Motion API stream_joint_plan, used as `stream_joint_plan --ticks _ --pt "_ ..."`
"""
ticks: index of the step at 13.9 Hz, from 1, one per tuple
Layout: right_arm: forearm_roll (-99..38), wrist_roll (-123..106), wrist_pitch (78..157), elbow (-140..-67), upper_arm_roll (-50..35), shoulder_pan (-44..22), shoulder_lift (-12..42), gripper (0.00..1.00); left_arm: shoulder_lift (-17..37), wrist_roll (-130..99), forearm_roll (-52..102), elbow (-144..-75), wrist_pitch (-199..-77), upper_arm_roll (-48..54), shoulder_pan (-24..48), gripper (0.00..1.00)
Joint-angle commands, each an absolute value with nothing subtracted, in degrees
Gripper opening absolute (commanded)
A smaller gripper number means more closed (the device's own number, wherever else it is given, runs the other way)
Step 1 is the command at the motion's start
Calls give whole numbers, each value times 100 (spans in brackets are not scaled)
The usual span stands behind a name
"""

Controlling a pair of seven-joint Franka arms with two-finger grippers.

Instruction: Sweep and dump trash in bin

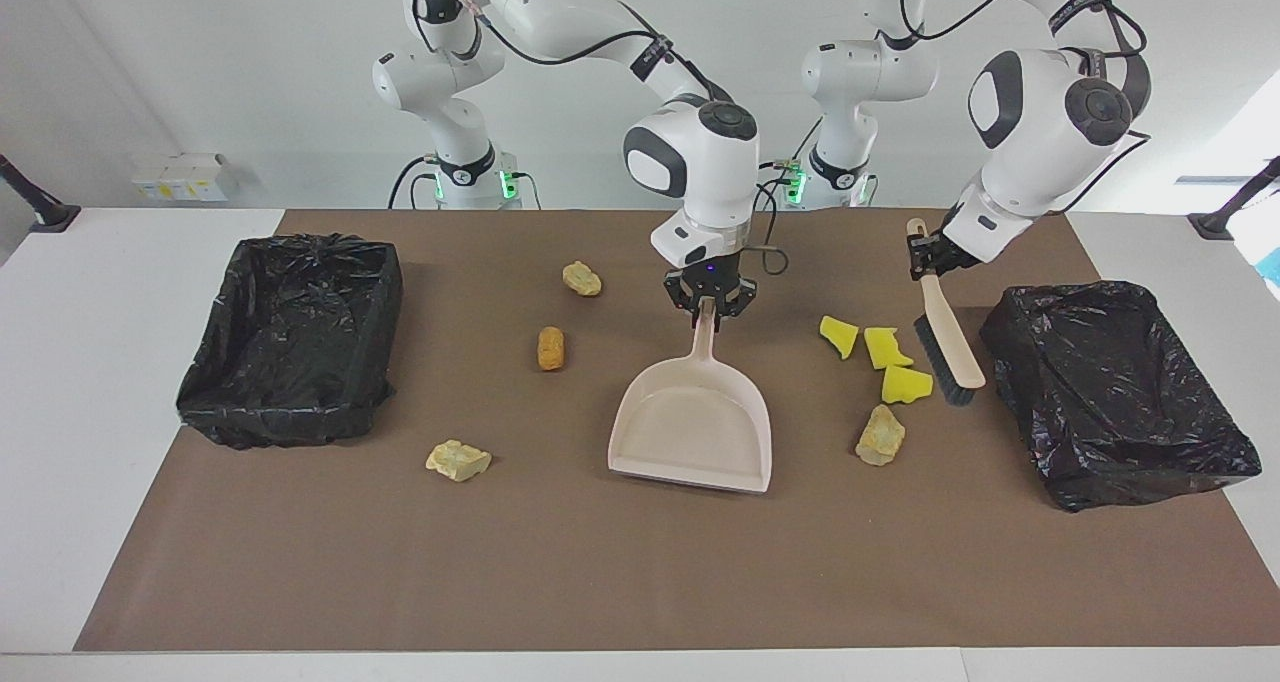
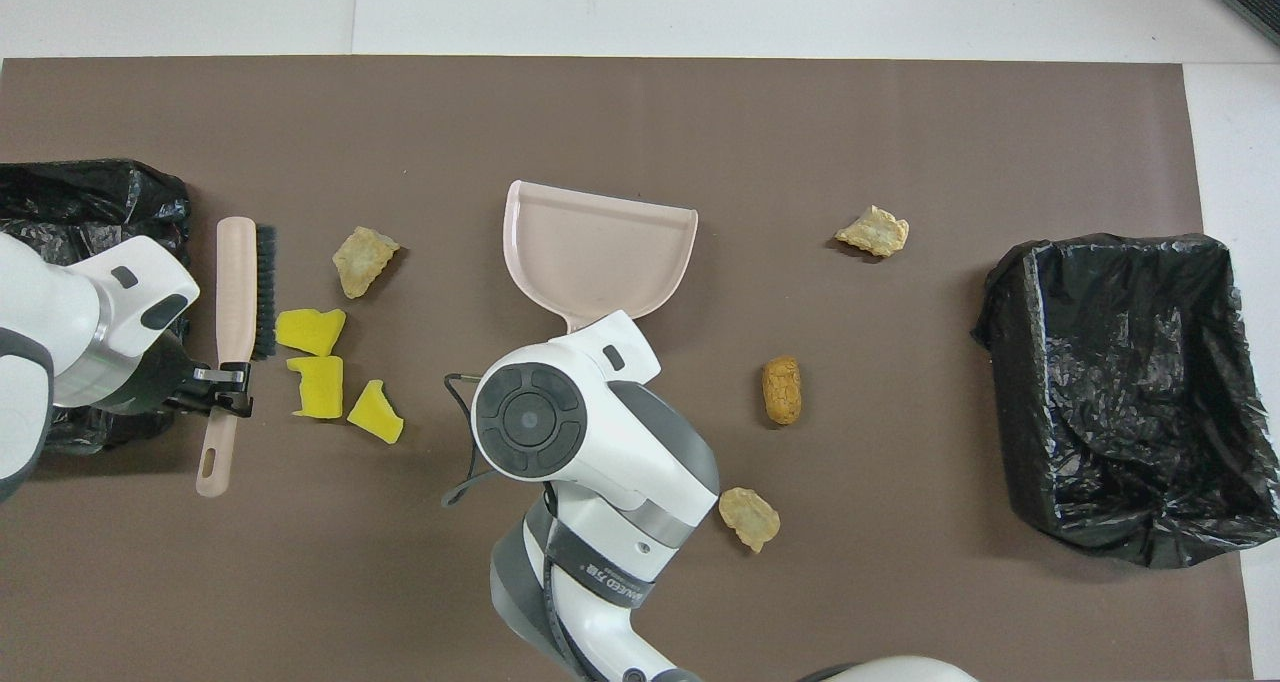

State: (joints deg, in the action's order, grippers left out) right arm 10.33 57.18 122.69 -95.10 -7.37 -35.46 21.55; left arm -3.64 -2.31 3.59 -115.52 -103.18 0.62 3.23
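My right gripper [image 1: 708,306] is shut on the handle of the beige dustpan [image 1: 695,427], which is held just above the mat, mid-table, with its mouth facing away from the robots. My left gripper [image 1: 926,259] is shut on the handle of a brush [image 1: 948,340], held slanting with its bristles down. Beside the bristles lie three yellow sponge chunks of trash [image 1: 885,347] [image 2: 318,400]. A bread-like lump [image 1: 880,434] lies just farther out. Another three lumps [image 1: 550,347] are scattered between the dustpan and the black-lined bin [image 1: 300,252] at the right arm's end. In the overhead view the right wrist hides the dustpan [image 2: 600,252] handle.
A second black-lined bin [image 1: 1090,297] stands at the left arm's end, close beside the brush. A brown mat [image 1: 640,582] covers the table, with white tabletop around it. Bare mat stretches from the dustpan mouth to the table's edge farthest from the robots.
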Motion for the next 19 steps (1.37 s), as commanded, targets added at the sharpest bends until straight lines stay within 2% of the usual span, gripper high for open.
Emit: stream_joint_plan --ticks 1,3,5,8,14,19 --pt "984 4278 11727 -9615 -800 -3087 1759 0 716 338 -41 -10621 -10520 61 325 0" --pt "914 2882 11366 -9650 -800 -2788 1583 0 1124 1340 -447 -10118 -10486 62 291 0" --pt "879 932 11040 -9650 -791 -2506 1494 0 1370 2342 -658 -10090 -10651 62 325 0" --pt "861 -988 10907 -9685 -791 -2101 1459 0 1625 2487 -782 -10239 -11012 88 544 0" --pt "861 -4012 10977 -10054 -800 -1706 1345 0 985 2435 -765 -11416 -10794 105 615 0" --pt "861 -6769 11406 -10423 -800 -1389 1266 0 634 891 -126 -11399 -9546 106 738 0"
